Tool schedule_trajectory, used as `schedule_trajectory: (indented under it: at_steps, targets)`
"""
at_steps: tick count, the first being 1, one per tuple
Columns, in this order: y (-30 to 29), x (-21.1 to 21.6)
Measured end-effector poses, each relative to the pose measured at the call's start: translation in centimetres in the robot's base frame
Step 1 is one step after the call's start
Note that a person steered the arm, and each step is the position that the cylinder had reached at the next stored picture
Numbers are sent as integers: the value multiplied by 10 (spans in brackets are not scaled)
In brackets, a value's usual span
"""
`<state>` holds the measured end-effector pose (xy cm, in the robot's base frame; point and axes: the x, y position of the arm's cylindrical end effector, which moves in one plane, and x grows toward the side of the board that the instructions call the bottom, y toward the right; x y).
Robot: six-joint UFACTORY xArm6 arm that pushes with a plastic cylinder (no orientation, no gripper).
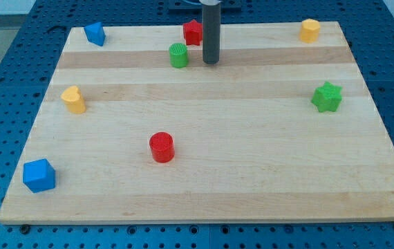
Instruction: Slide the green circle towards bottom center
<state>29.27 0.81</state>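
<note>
Green circle (pixel 178 55) stands upright on the wooden bench (pixel 252 180) near the view's top, a little left of centre, with a red block (pixel 193 32) of unclear shape just beyond it toward the top right. My tip (pixel 211 62) sits just to the view's right of the green circle, close but apart from it, roughly level with it. No jaws on this rig: the arm ends in a bare rod, so nothing is opened, closed or held. Judged handling: the circle looks like a small, stiff plastic cylinder, probably light, likely to slide easily on the smooth wood; its round side may let it roll off the rod if contact is off-centre. No grasp is possible; the contact place should be its far side, toward the view's top, centred, so the push runs down the board. The tip is not yet there. A red cylinder (pixel 162 147) lies lower, slightly left of the likely path. Other blocks, well apart: yellow heart (pixel 74 99), green star (pixel 327 97), blue blocks (pixel 95 33) (pixel 39 175), yellow block (pixel 310 30).
</note>
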Motion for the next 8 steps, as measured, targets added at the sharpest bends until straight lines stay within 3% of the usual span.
schedule_trajectory:
  at_steps: [2, 4, 6, 8]
  targets:
    - [-44, -20]
    - [-105, -3]
    - [-138, -13]
    - [-95, 31]
